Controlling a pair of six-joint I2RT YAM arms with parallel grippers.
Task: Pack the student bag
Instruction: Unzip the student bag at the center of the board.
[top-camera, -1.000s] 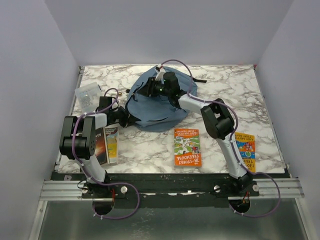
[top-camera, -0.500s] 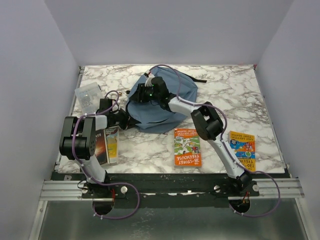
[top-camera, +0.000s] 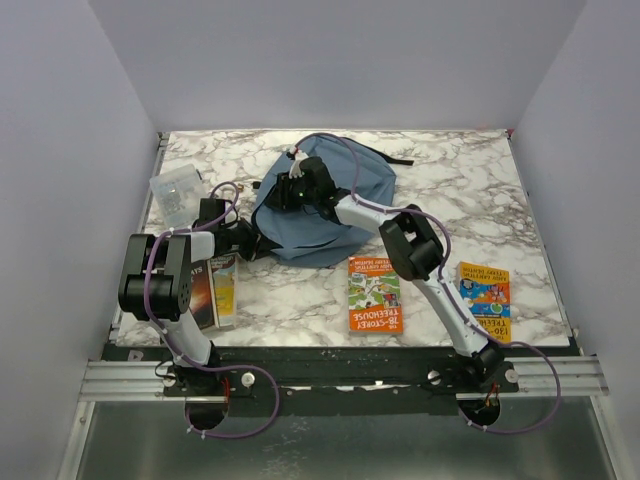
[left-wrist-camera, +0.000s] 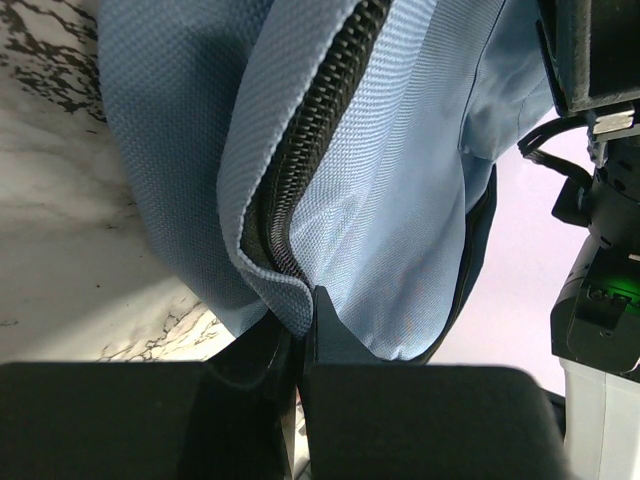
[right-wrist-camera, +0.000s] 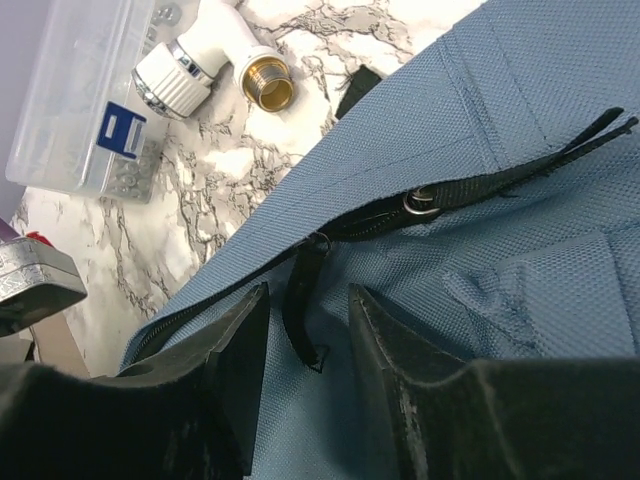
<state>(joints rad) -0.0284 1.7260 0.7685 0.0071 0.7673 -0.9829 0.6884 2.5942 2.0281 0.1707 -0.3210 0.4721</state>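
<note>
The dusty-blue student bag lies at the back middle of the marble table. My left gripper is shut on a fold of the bag's edge beside the black zipper. My right gripper is open over the bag's left side. In the right wrist view its jaws straddle a black zipper pull strap without touching it. A second pull with a metal ring lies along the zipper to the right.
An orange book lies in front of the bag. A yellow-blue book is at right. Another book sits under my left arm. A clear plastic box and a white pipe fitting lie at far left.
My right gripper has moved down to the bag's left side over the zipper pull. My left gripper has stayed shut on the bag's edge.
</note>
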